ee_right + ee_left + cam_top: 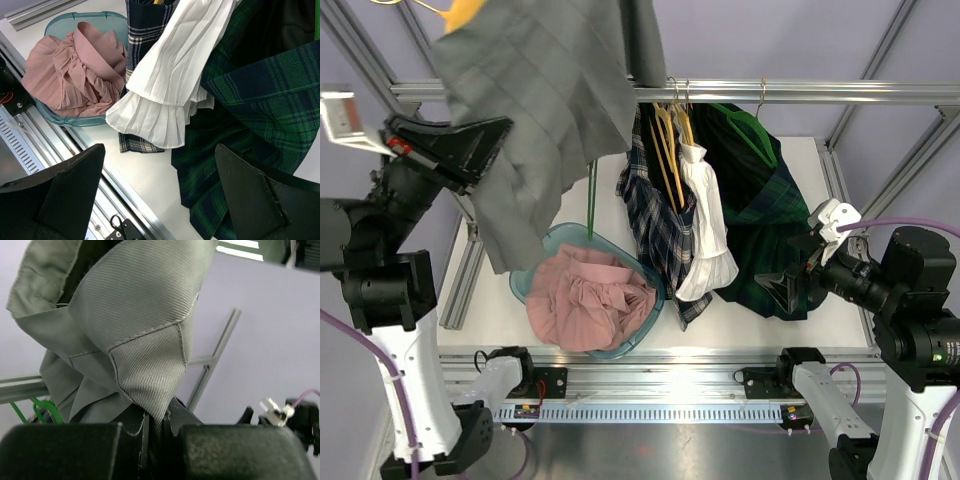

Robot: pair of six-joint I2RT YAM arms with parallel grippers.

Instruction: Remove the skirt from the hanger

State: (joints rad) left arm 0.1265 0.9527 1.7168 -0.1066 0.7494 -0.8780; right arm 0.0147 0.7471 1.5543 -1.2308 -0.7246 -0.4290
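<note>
**Grey Skirt Gripped and Raised at Left; Right Gripper Released**

1. Left arm. The left gripper [492,135] was held high at the left of the frame structure. Its jaws were clenched on a fold of the grey skirt [540,110]. In the left wrist view the fabric ran down into the narrow slot between the two fingers [115,445], which stood almost together.

2. Task item. The grey skirt hung in the air at the upper left, above the level of the rail [800,92] and apart from the other garments. Its lower edge hung free, well above the level of the teal basin [548,238]. A yellow hanger [463,12] showed at the top edge of the skirt. Whether the hanger gripped the waistband could not be determined.

3. Right arm. The right gripper [790,285] was low at the right with its jaws fully released and nothing between them. It was positioned just beside the hem of the green plaid skirt [760,220].

4. Surroundings. A navy plaid skirt [655,210], a white pleated skirt [705,220] and the green plaid skirt hung side by side from the rail. The basin sat on the white table [490,310] and contained a crumpled pink skirt [590,300].
</note>
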